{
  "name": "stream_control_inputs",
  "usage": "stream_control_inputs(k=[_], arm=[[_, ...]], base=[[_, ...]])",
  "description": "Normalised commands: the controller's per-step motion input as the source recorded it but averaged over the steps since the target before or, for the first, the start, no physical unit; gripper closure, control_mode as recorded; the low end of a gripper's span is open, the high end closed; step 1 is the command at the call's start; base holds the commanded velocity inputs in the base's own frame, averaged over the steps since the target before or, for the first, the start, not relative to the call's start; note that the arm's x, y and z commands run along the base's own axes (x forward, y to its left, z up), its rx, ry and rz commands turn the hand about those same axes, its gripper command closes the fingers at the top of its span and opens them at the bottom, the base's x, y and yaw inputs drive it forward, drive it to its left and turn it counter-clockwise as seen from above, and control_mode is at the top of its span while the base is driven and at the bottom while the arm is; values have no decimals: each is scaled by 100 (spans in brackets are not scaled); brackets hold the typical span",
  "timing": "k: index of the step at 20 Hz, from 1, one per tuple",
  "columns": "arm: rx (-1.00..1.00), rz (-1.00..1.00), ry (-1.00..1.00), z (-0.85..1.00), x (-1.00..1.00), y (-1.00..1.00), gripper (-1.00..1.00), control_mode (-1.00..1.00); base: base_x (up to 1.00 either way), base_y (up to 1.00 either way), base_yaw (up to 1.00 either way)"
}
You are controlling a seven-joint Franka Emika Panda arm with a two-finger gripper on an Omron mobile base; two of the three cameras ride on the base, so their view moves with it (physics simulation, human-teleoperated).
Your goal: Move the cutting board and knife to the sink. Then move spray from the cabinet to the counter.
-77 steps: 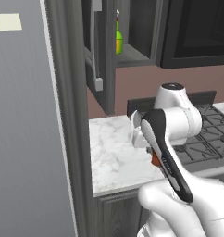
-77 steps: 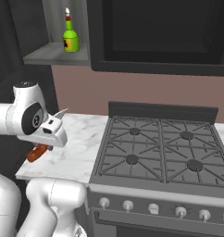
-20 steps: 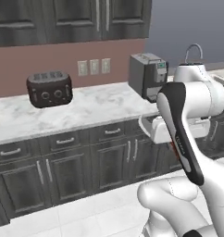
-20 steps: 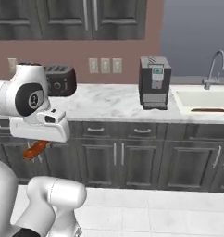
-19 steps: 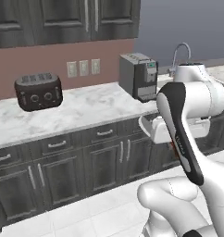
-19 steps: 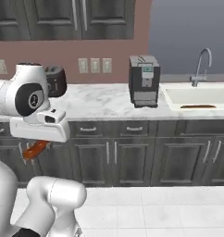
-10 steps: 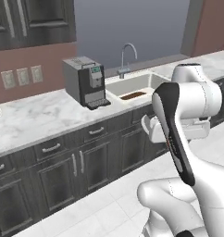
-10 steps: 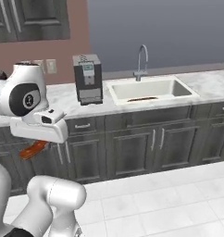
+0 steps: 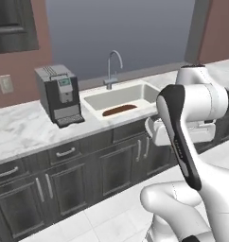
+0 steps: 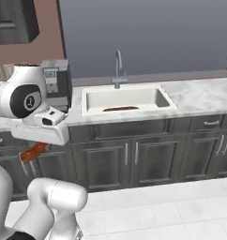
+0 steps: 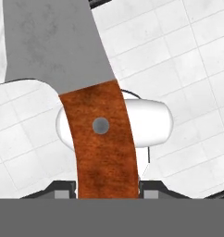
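Counter (image 9: 22, 134): sink (image 10: 126, 99) now faces the base; stove was ahead seconds ago.
Board (image 10: 117, 108): in sink.
Gripper (image 11: 107, 190): clamped on knife (image 11: 102, 139).
Meaning: knife drop comes next.

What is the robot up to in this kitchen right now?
The white arm is carrying the knife: its end effector is closed on the orange-red handle, with the grey blade pointing away from the hand. In the right base view the handle hangs low at the robot's side, away from the counter. The robot faces the sink, where the dark brown cutting board already lies in the basin. A coffee machine stands on the counter beside the sink. The knife has not yet reached the sink.
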Motion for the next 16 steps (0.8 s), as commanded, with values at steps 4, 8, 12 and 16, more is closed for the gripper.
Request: stream_control_inputs(k=[4, 8, 12, 16], arm=[[0, 0, 0, 0, 0, 0, 100, 100], [0, 0, 0, 0, 0, 0, 100, 100], [0, 0, 0, 0, 0, 0, 100, 100], [0, 0, 0, 0, 0, 0, 100, 100]], base=[[99, -97, 23], [77, -100, 27], [67, -97, 27], [33, -76, 22]])
